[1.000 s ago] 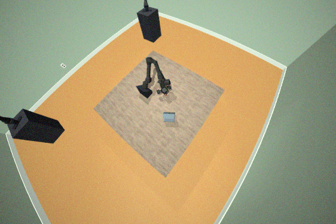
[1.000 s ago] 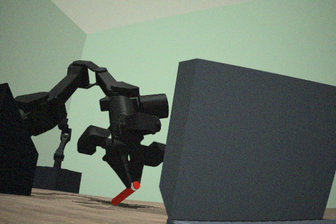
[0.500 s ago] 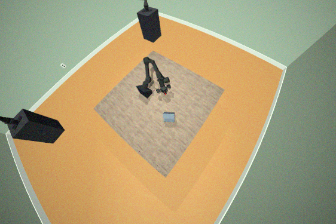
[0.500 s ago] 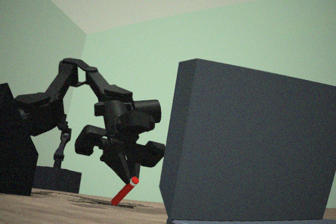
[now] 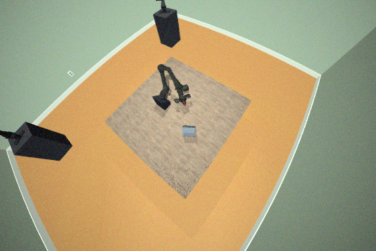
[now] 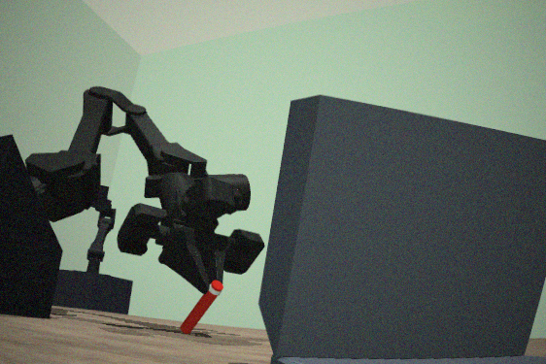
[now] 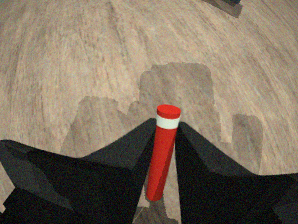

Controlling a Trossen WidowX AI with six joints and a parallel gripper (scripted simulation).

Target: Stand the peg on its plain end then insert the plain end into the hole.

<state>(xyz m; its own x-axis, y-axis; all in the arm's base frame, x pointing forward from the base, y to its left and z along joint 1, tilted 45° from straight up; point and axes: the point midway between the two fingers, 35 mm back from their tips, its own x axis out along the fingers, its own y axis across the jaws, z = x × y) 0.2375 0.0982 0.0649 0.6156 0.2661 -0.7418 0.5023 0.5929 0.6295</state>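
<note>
The red peg is tilted. Its white-banded end is up at the fingertips. Its plain end points down and back toward the robot's base, at or just above the table; contact is not clear. My gripper is shut on the peg just below the white band, with the fingers slanting down. The sloped panel stands apart from the gripper. It is a small blue-grey block in the top view and fills the right of the exterior view. Its hole is not visible.
The arm's dark base stands on the wooden table. Two dark pedestals with other arms stand beyond the table. A dark object shows at the wrist view's top edge.
</note>
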